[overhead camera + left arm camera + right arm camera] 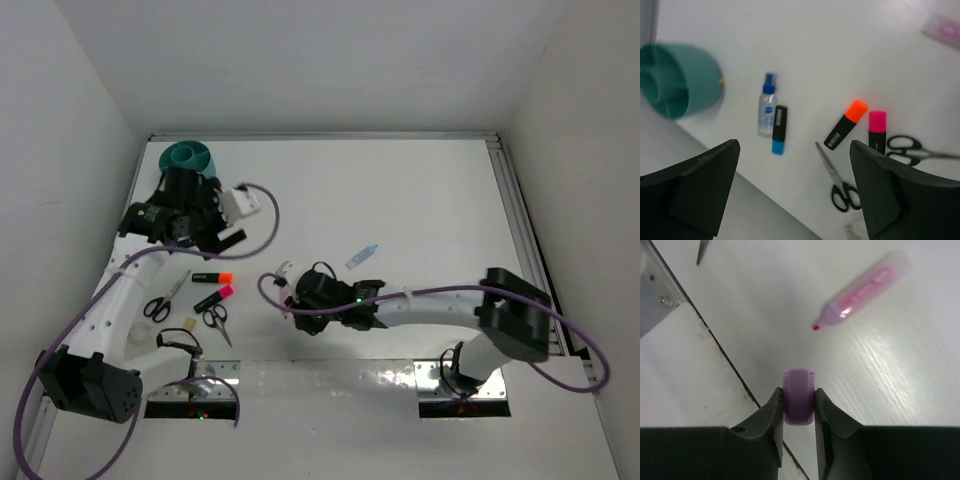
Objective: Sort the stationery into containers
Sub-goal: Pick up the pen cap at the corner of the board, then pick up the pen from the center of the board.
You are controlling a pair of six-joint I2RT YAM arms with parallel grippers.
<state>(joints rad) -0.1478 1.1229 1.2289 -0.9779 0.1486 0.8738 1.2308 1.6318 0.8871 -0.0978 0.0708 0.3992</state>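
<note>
My right gripper (799,396) is shut on a purple marker (799,382), held just above the table near its front edge (303,300). A pink marker (865,287) lies beyond it. A light-blue marker (363,256) lies further right. My left gripper (795,200) is open and empty, high above the table's left side (200,225). The teal cup (188,155) stands at the far left and shows in the left wrist view (677,80). An orange-and-black marker (846,124), a pink-and-black marker (877,129) and two black-handled scissors (837,175) (912,151) lie below the left gripper.
A small spray bottle (766,105) and a black-and-blue marker (779,129) lie beside the cup. A tan eraser (188,323) lies near the left arm. A metal rail (520,230) runs along the right edge. White walls close in the left, back and right sides.
</note>
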